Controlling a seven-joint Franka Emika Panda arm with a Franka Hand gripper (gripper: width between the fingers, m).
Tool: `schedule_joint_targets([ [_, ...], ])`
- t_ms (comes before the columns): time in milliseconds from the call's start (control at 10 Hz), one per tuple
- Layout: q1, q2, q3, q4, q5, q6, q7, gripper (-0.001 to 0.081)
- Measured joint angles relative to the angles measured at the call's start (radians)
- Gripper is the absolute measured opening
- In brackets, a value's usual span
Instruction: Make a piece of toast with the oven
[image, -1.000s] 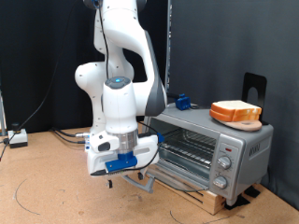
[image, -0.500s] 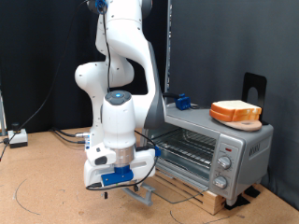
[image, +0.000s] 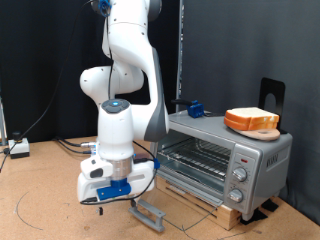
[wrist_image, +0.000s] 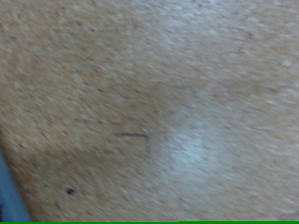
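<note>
Your gripper (image: 100, 200) hangs low over the brown table (image: 40, 200); you cannot tell whether its fingers are spread or closed, and the wrist view shows only blurred tabletop. The oven (image: 225, 160) door (image: 150, 210) lies open, so keep your hand clear of it. The piece of toast (image: 252, 121) sits atop the oven. Compared with 0.5 seconds ago, the hand is further toward the exterior view's left.

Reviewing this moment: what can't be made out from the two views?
- Gripper: in the exterior view the hand's body hides the fingers; whether open or shut is unreadable. The wrist view shows no fingers.
- Wrist view: blurred brown board only; neither oven nor bread shows.
- Oven: rack interior is dark, contents unclear.
- Bread on the oven's top: too small to tell one slice from two.
</note>
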Motion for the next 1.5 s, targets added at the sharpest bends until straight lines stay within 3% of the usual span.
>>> schedule_joint_targets([
  [300,-0.028,-0.079,-0.032,-0.031,-0.018,-0.046,-0.091,0.0809],
  [500,-0.027,-0.084,-0.024,-0.030,0.006,-0.065,-0.103,0.0809],
  [800,-0.037,-0.183,-0.012,-0.013,0.158,-0.271,-0.271,0.0809],
  [1200,-0.057,-0.309,-0.037,0.021,0.214,-0.550,-0.351,0.0809],
  [1500,-0.067,-0.385,-0.056,0.044,0.216,-0.702,-0.359,0.0809],
])
